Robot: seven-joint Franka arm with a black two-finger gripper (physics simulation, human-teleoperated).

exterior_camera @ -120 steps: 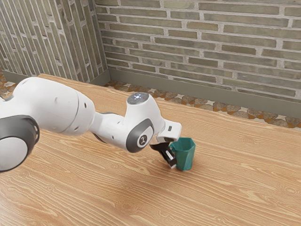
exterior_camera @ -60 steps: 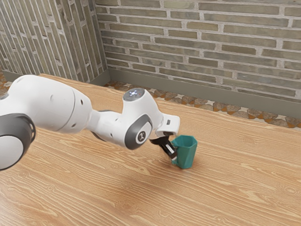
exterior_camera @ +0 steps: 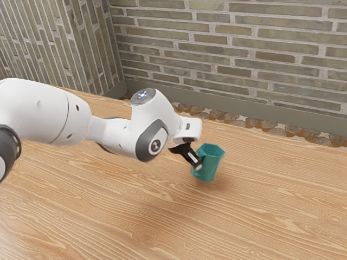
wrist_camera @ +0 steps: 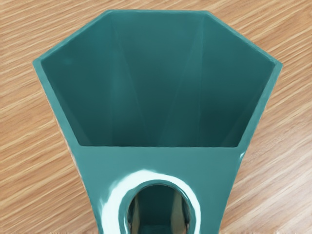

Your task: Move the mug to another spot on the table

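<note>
The teal faceted mug (exterior_camera: 209,161) hangs tilted just above the wooden table (exterior_camera: 260,216), near the middle of the exterior view. My gripper (exterior_camera: 194,160) holds it by the handle side, on the mug's left in the exterior view, and is shut on the mug. The white arm reaches in from the exterior view's left. Seen from the wrist, the mug (wrist_camera: 161,87) lies right under the hand: its empty six-sided opening faces the camera and its handle loop (wrist_camera: 157,207) sits nearest the hand.
A brick wall (exterior_camera: 244,49) runs along the back and left of the table, with a strip of pebbles (exterior_camera: 260,123) at its foot. Bare wooden tabletop spreads on all sides of the mug.
My gripper has lifted the mug off the table and carried it a little toward the exterior view's left and back. The mug now tilts instead of standing upright.
</note>
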